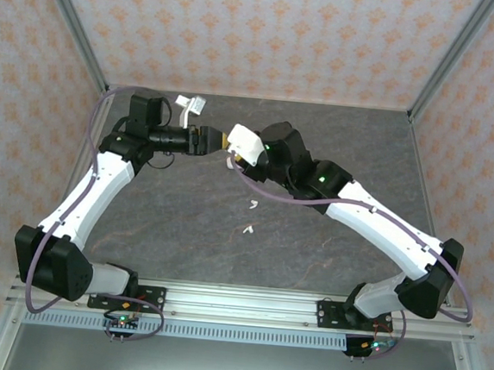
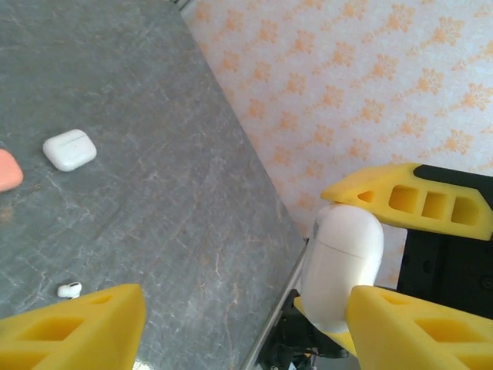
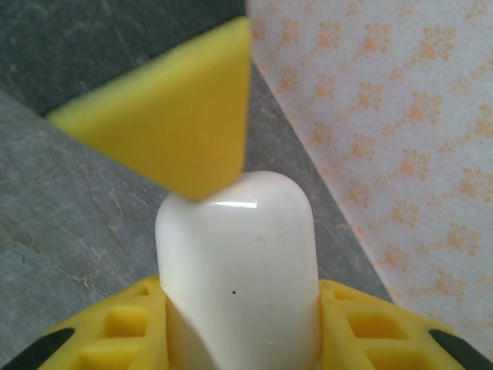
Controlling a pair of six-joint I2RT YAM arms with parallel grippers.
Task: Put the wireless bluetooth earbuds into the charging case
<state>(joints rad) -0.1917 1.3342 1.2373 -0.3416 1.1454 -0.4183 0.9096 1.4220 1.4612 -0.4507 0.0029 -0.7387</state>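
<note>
A white charging case [image 1: 244, 138] is held above the back of the table, and my right gripper [image 3: 240, 308] is shut on its lower half [image 3: 239, 270]. My left gripper [image 2: 246, 308] is open and faces it from the left, its yellow fingers [image 2: 77, 331] wide apart. One left finger [image 3: 169, 116] is near the rounded top of the case [image 2: 343, 262]. The case lid looks closed. Two white earbuds [image 1: 252, 205] [image 1: 246, 230] lie on the table in front of the grippers.
A second white case [image 2: 69, 149] and a salmon-pink case [image 2: 6, 169] lie closed on the table. The patterned wall [image 2: 370, 92] and the metal frame rail [image 2: 277, 308] are close behind the grippers.
</note>
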